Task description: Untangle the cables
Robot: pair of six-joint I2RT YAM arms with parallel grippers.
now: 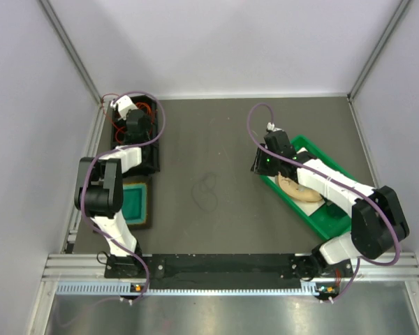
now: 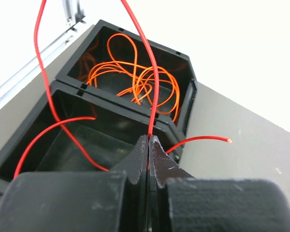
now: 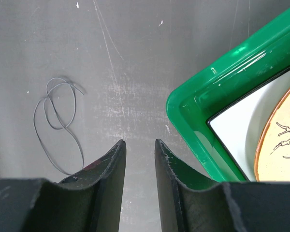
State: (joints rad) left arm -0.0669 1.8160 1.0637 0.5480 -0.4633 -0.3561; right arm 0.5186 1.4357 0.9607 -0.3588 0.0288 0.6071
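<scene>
Firmly, left end effector (image 2: 148,141) pinching red cable (image 2: 156,79)

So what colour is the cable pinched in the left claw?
Red; the cable in the left claw shows best in the left wrist view.

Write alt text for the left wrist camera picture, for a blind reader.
The left tool, shut, pinches a red cable that runs up out of frame. Beyond it, a black bin holds tangled orange cables.
</scene>
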